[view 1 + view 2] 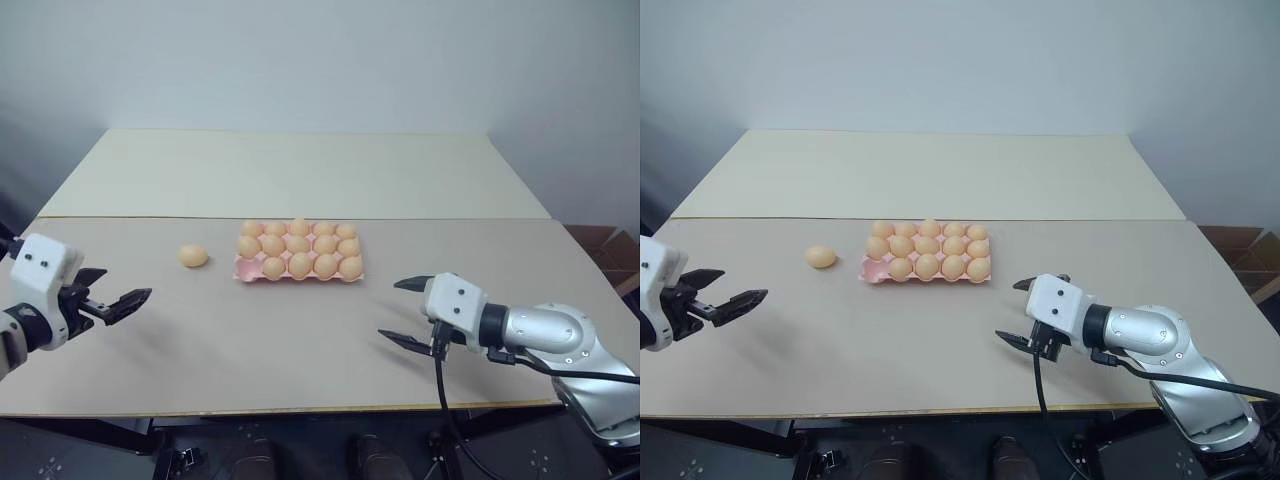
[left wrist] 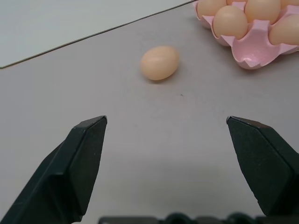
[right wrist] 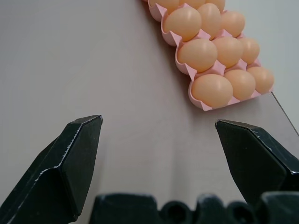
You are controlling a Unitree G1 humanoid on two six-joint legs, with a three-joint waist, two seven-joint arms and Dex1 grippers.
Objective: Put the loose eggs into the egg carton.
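Note:
One loose egg point(image 1: 193, 256), pale orange-tan, lies on the table just left of the egg carton point(image 1: 246, 269). The pink carton is nearly full of eggs; its near left corner cup point(image 2: 254, 50) is bare. My left gripper point(image 1: 125, 300) hovers open near the table's left edge, pointing toward the loose egg point(image 2: 160, 62), well short of it and holding nothing. My right gripper point(image 1: 400, 312) stands open and empty in front of and to the right of the carton point(image 3: 198, 103), apart from it.
A second, lighter table point(image 1: 300, 170) adjoins at the back along a seam. A cardboard box point(image 1: 600, 245) sits beyond the table's right edge. A black cable point(image 1: 440, 390) hangs from my right wrist over the front edge.

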